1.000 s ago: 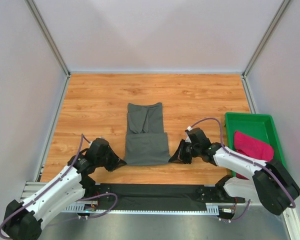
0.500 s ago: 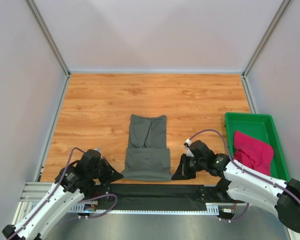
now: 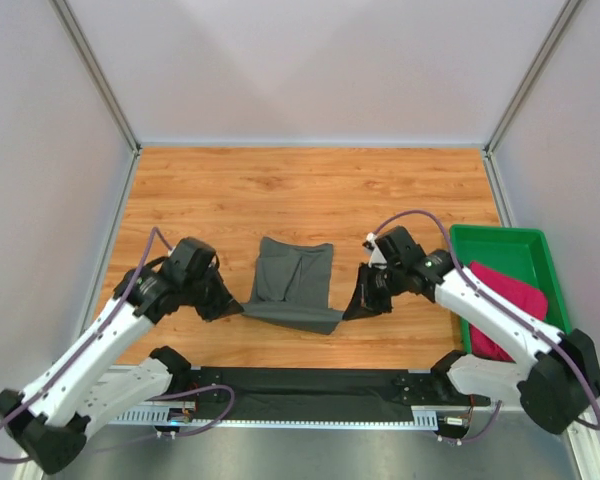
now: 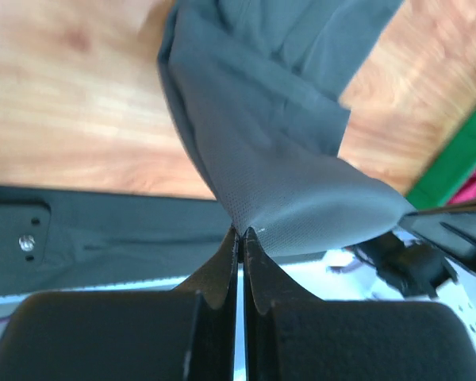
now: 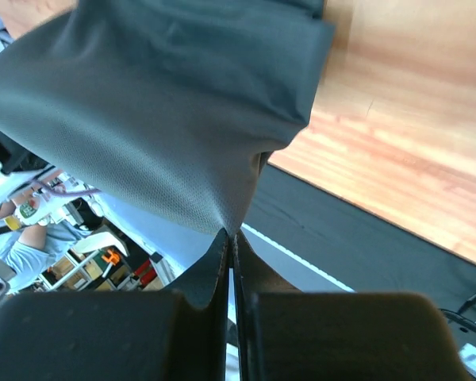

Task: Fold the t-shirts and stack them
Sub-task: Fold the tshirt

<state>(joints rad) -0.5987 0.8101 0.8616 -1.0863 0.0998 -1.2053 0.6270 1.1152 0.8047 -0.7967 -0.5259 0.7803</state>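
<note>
The dark charcoal grey t-shirt (image 3: pixel 294 284) lies partly folded in the middle of the wooden table, its near edge lifted off the surface. My left gripper (image 3: pixel 236 309) is shut on the shirt's near left corner; the left wrist view shows the cloth (image 4: pixel 285 175) pinched at the fingertips. My right gripper (image 3: pixel 352 311) is shut on the near right corner, and the right wrist view shows the cloth (image 5: pixel 166 111) hanging from the tips. The magenta-pink t-shirt (image 3: pixel 506 300) lies crumpled in the green tray.
The green plastic tray (image 3: pixel 500 246) stands at the right edge of the table. A black mat strip (image 3: pixel 310 385) runs along the near edge between the arm bases. Grey walls enclose the table on three sides.
Both grippers have lifted the shirt's near edge and carried it away from the near edge toward the far half, so the shirt now looks shorter. Both arms have risen and extended.
</note>
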